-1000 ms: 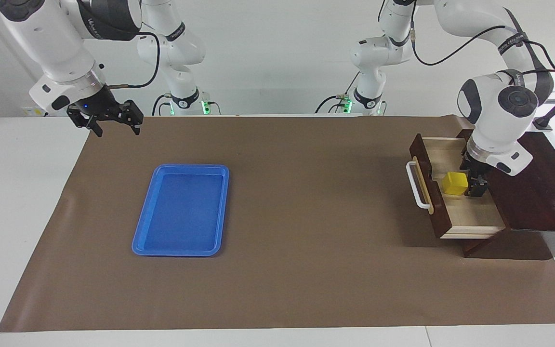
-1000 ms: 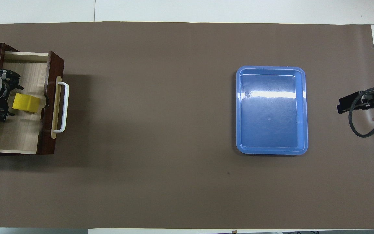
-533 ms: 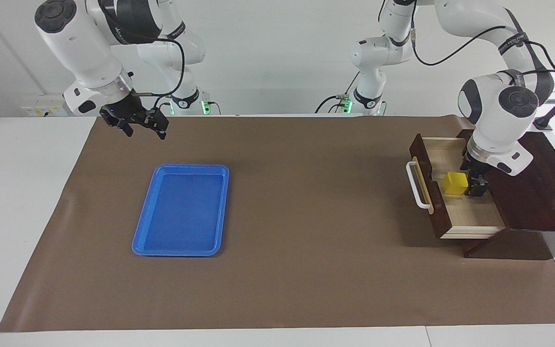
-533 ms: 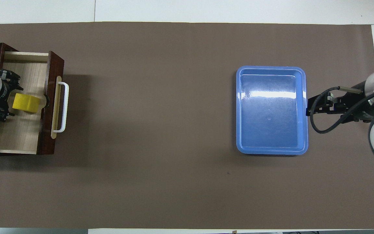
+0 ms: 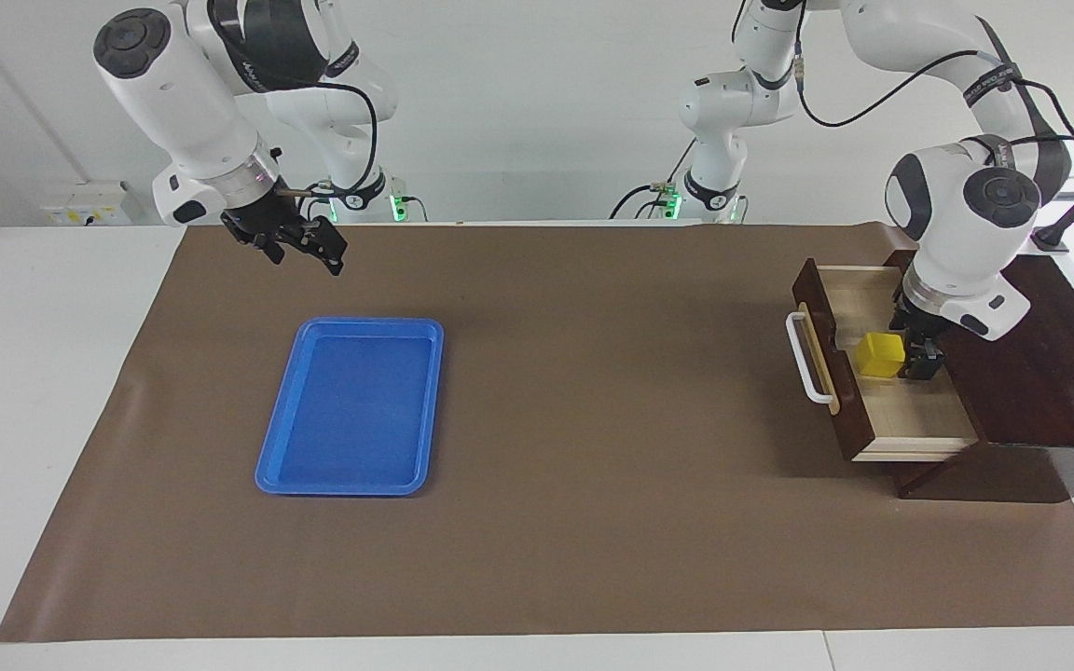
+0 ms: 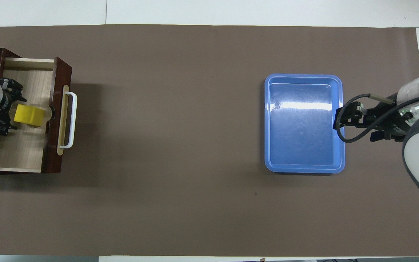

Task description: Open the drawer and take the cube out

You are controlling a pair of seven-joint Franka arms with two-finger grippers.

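left jaws (image 5: pixel 915 359) beside cube (image 5: pixel 880 355) — drawer (image 5: pixel 837 391) open, handle toward right arm's end

My left end effector (image 5: pixel 915 349) is down inside the drawer (image 5: pixel 910 419), wrist pointing straight down, fingers at the cube (image 5: pixel 880 355). My right end effector (image 5: pixel 299 252) hangs in the air, well apart from the drawer, jaws spread wide.

One drawer (image 5: pixel 859 373), one cube (image 5: pixel 880 354), one tray (image 5: pixel 351 406)
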